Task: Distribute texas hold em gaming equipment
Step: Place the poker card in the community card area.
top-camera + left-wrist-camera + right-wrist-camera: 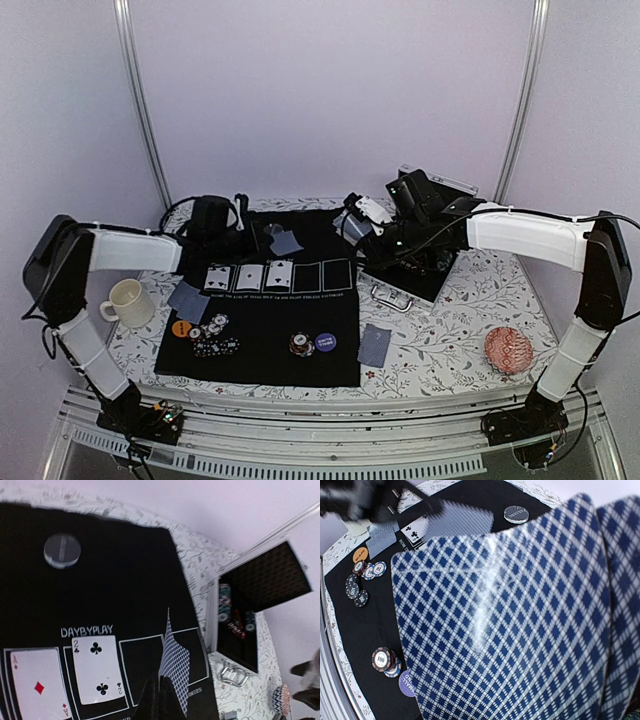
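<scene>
Top view, clock directions. One card [176,672] is being pinched on edge by the left gripper [161,692], with the nearest empty slot [308,276] lying at its 5 o'clock. Spare cards [520,620] are being clamped by the right gripper [352,222], farther from that slot.

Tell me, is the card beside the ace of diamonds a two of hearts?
No, the face-up card beside the ace of diamonds shows a 2 with black club pips.
</scene>
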Controlling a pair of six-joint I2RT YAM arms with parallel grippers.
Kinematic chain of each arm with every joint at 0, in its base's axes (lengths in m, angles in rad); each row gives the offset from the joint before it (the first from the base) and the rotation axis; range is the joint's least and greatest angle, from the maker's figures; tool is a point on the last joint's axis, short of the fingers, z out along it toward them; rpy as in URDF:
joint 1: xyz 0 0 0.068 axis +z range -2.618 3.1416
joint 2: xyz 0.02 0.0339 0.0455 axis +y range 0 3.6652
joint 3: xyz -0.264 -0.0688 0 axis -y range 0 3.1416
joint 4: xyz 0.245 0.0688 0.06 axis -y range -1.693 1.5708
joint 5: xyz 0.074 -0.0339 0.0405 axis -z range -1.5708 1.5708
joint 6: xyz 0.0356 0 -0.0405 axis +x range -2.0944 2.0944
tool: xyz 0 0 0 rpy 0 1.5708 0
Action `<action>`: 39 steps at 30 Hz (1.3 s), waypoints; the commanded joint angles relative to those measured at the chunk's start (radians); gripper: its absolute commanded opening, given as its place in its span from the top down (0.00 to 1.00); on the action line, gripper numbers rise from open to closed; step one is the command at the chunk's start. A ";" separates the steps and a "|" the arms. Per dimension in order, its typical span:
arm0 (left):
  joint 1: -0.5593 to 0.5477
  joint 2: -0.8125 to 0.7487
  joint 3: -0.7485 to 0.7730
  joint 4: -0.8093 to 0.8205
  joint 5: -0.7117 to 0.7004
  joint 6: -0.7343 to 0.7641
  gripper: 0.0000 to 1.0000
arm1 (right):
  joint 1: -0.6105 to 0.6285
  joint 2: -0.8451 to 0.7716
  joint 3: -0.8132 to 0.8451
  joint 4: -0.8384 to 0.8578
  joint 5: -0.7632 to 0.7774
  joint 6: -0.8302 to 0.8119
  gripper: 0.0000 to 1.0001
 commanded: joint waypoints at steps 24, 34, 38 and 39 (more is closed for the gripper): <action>-0.190 0.305 0.057 -0.005 -0.068 -0.226 0.71 | -0.006 -0.037 -0.020 0.020 0.004 0.004 0.63; -0.188 0.241 0.028 -0.009 0.025 -0.217 0.71 | -0.006 -0.045 -0.022 0.012 0.002 0.004 0.63; -0.182 0.176 0.029 -0.032 -0.019 -0.179 0.71 | -0.006 -0.047 -0.018 0.003 0.006 0.001 0.63; -0.182 0.158 0.031 -0.037 -0.031 -0.162 0.71 | -0.006 -0.047 -0.015 0.000 0.006 -0.002 0.63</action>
